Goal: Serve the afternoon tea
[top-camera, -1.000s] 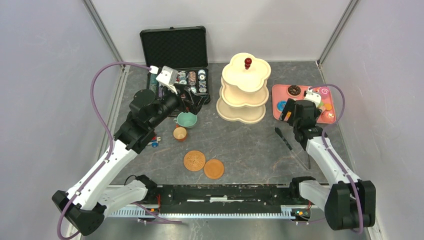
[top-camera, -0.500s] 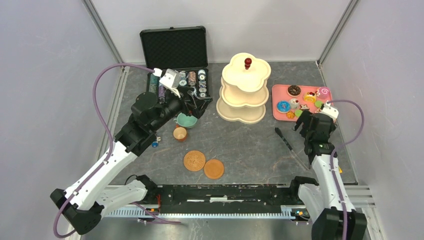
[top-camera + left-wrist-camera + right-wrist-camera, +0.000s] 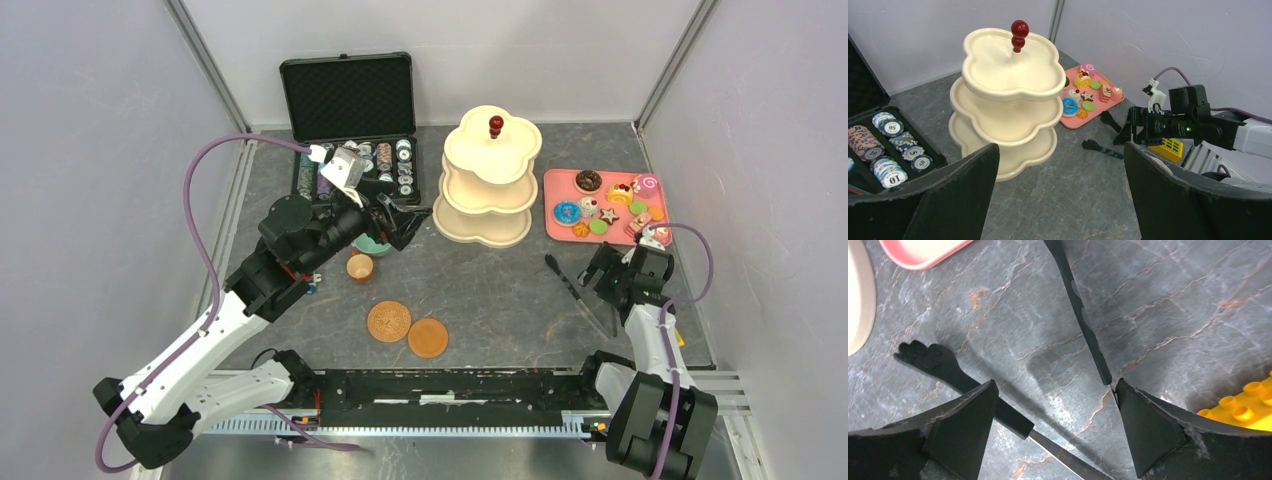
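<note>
From above, the left claw (image 3: pixel 395 225) hangs spread wide over the teal cup (image 3: pixel 367 246), which is mostly hidden beneath it. The stand (image 3: pixel 487 185) is bare and the pastries (image 3: pixel 605 208) sit on the pink tray (image 3: pixel 557 184).

The left wrist view shows nothing between its fingers (image 3: pixel 948 200).

In the right wrist view, the right claw (image 3: pixel 1055 390) is also apart, straddling the black tongs (image 3: pixel 1083 320). One arm runs under the left finger (awkward). Closing here could pinch a single arm and twist the tongs away, or nudge the yellow brick (image 3: pixel 1243 407).
</note>
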You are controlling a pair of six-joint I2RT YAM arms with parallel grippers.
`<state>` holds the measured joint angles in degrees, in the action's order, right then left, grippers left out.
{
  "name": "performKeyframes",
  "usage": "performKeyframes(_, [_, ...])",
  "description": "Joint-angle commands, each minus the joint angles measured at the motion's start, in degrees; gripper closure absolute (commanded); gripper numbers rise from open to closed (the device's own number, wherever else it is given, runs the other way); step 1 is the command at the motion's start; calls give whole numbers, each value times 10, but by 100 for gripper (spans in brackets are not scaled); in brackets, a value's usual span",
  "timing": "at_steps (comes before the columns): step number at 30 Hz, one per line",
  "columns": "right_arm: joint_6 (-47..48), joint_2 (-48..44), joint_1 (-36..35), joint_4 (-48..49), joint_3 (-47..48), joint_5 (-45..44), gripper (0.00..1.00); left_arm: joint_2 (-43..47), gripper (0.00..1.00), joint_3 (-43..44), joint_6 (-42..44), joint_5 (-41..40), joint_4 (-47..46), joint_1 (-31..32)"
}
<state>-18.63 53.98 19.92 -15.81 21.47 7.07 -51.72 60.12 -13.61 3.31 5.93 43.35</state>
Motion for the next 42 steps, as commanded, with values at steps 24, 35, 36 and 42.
performKeyframes(24, [-125, -160, -266, -25, -87, 2, 2, -10, 0, 5, 23, 0, -7, 5])
performKeyframes(35, [-201, -17, -620, -43, -17, -356, 2, -43, 0, 18, 19, 15, 2, 5])
performKeyframes(36, [-211, 7, -651, -52, -3, -393, 2, -46, 0, 20, 22, 15, 3, 6])
performKeyframes(42, [-201, 118, -745, -32, 39, -480, 2, -60, 0, 43, 35, -12, 32, 5])
